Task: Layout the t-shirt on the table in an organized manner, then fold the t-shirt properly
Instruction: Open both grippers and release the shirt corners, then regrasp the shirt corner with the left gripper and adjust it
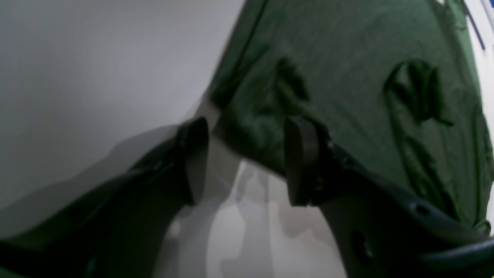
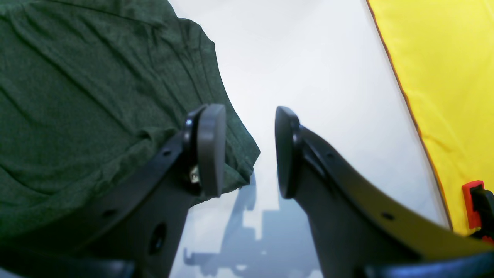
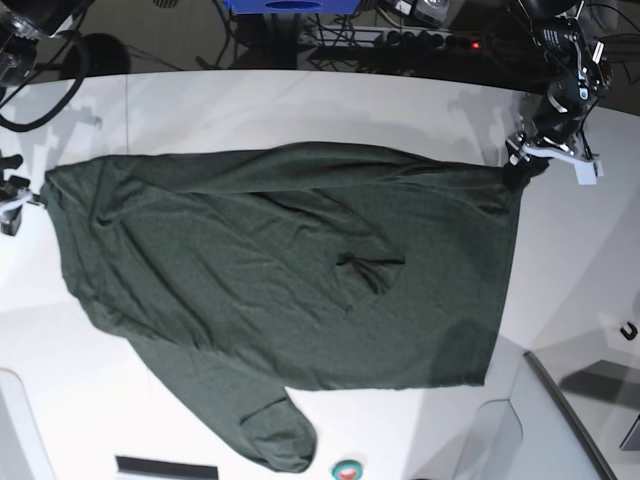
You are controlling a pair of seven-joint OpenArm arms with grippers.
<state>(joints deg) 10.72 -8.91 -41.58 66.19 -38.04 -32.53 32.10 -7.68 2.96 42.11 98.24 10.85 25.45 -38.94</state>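
The dark green t-shirt [image 3: 290, 280] lies spread across the white table [image 3: 300, 110], with a small pinched wrinkle near its middle and one sleeve trailing toward the front edge. My left gripper [image 3: 528, 160] is at the shirt's far right corner. In the blurred left wrist view its jaws [image 1: 247, 125] stand apart, with the corner of the t-shirt [image 1: 347, 58] reaching in between the fingertips. My right gripper [image 3: 15, 205] is at the shirt's left corner. In the right wrist view it [image 2: 249, 112] is open, one finger over the t-shirt's edge [image 2: 96, 96], bare table in the gap.
A yellow surface [image 2: 447, 77] borders the table beside my right gripper, with a red and black part [image 2: 476, 200] on it. Cables and a power strip [image 3: 420, 40] run behind the far edge. A grey panel [image 3: 560, 420] stands at the front right corner.
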